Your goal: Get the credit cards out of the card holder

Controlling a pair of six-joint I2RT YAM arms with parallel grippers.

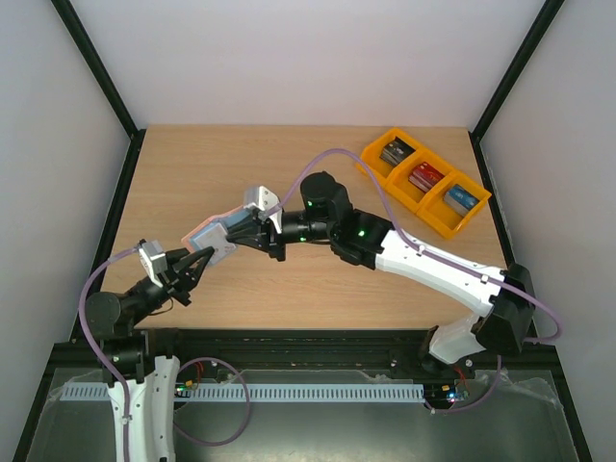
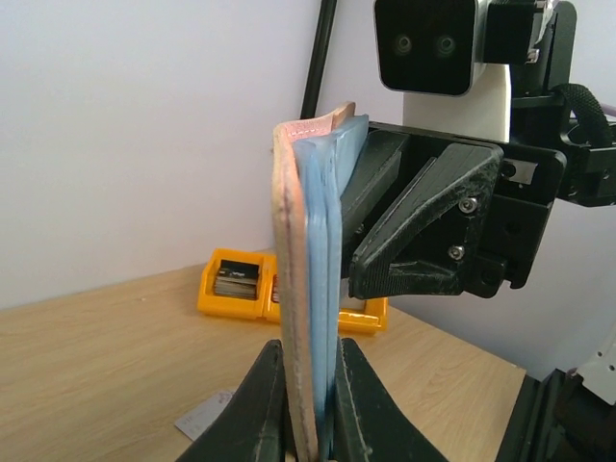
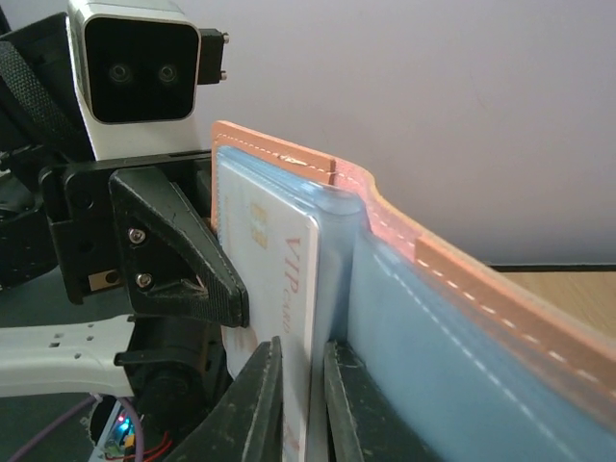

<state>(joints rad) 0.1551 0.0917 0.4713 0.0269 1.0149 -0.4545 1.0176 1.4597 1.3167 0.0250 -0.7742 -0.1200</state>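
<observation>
The card holder (image 2: 306, 269), pinkish-tan outside and light blue inside, stands upright above the table with my left gripper (image 2: 310, 348) shut on its left edge. In the top view the card holder (image 1: 210, 234) hangs between both arms over the table's left middle. A white credit card (image 3: 289, 279) with reddish "VIP card" lettering sticks out of a blue pocket. My right gripper (image 3: 302, 345) is closing on that card's edge, tight against the pocket flap. Another whitish card (image 2: 204, 417) lies flat on the table below the holder.
An orange bin (image 1: 425, 181) with three compartments holding dark, red and blue boxes sits at the back right. Black frame posts rise along both sides of the wooden table (image 1: 289, 164). The two grippers (image 1: 245, 236) nearly touch each other at the holder.
</observation>
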